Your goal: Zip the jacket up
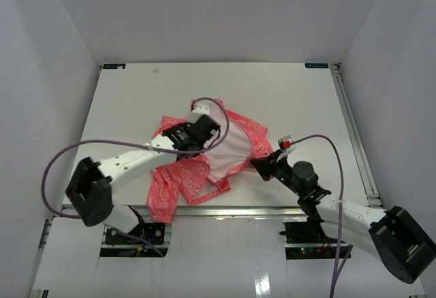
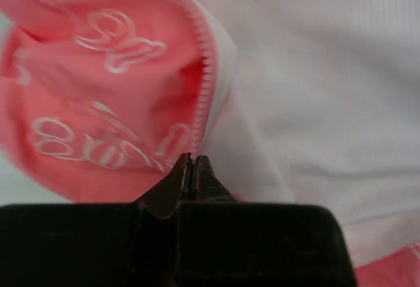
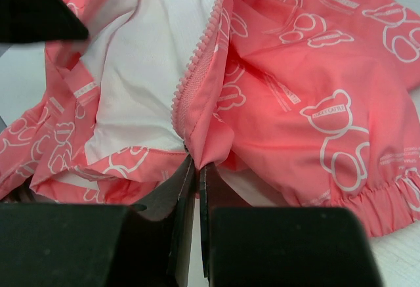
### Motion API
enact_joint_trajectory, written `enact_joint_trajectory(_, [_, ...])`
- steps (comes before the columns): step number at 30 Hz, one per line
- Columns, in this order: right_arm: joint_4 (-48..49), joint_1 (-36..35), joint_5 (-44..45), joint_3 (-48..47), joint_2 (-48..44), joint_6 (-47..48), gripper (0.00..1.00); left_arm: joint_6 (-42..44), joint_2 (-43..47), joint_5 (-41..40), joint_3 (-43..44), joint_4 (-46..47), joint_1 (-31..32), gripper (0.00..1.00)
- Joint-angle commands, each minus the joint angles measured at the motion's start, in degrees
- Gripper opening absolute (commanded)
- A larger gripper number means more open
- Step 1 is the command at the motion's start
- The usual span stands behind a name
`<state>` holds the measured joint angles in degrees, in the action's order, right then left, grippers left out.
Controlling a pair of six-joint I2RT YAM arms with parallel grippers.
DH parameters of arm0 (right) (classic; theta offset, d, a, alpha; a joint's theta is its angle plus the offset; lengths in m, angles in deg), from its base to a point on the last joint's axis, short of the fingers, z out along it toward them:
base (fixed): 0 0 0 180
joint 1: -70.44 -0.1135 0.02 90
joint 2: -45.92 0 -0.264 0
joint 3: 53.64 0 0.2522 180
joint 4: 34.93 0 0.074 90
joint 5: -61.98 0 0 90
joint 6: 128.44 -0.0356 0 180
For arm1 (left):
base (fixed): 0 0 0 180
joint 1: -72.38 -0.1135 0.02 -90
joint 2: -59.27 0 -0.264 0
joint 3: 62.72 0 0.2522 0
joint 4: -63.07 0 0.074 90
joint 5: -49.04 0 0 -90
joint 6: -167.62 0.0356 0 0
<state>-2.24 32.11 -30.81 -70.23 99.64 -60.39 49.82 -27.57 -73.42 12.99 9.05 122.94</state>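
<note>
The thin coral-pink printed jacket [image 1: 178, 183] lies open mid-tabletop [image 1: 136, 93], slightly toward 6 o'clock. The left pincer [image 2: 190, 163] pinches its zipper edge [image 2: 205, 90] and the right pincer [image 3: 195, 169] the lower end of a zipper row (both clamped shut). Such shallow tip grips could slip off the slick fabric under pull.

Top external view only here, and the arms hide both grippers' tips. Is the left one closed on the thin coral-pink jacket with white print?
Observer: Yes, the left gripper is shut on the jacket, right on its pink zipper teeth.
Operator: And the right?
Observer: The right gripper pinches the lower end of a zipper row.
Operator: Zipped anywhere?
Observer: Not there; white lining lies bare beside that row.
</note>
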Motion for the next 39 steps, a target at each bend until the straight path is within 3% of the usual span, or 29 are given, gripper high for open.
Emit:
enact_joint_trajectory(1, [4.37,-0.26,-1.48,1.02,2.11,0.48,0.08,1.27,5.87,11.54,-4.31,10.83,3.08,0.09])
enact_joint_trajectory(6, [5.22,-0.17,-1.89,0.98,3.11,0.30,0.08,0.86,18.21,19.21,-9.06,15.27,3.28,0.61])
enact_joint_trajectory(9, [5.22,-0.26,-1.94,1.02,2.64,0.09,0.08,0.34,25.10,22.24,-11.97,17.60,3.06,0.68])
enact_joint_trajectory(14, [5.22,-0.34,-2.40,0.90,2.53,-0.19,0.08,-2.66,29.43,21.10,-16.51,20.08,1.90,0.68])
enact_joint_trajectory(19, [4.94,-0.26,-2.55,0.82,2.30,0.10,0.08,-10.35,29.62,13.68,-18.05,13.39,-3.90,0.49])
enact_joint_trajectory(23, [4.30,-0.27,-2.47,0.51,1.88,0.33,0.08,-11.95,33.14,16.73,-21.30,13.82,-10.00,0.40])
enact_joint_trajectory(26, [3.99,-0.35,-2.31,0.28,1.49,0.33,0.08,-12.10,35.91,21.80,-24.10,16.64,-13.94,0.42])
enact_joint_trajectory(32, [3.64,-0.26,-2.31,0.11,1.39,0.44,0.08,-14.28,37.13,37.28,-32.53,31.13,-14.17,0.51])
enact_joint_trajectory(39, [3.47,-0.26,-2.13,0.11,1.50,0.60,0.08,-17.15,35.30,42.50,-35.87,41.69,-14.17,0.55])
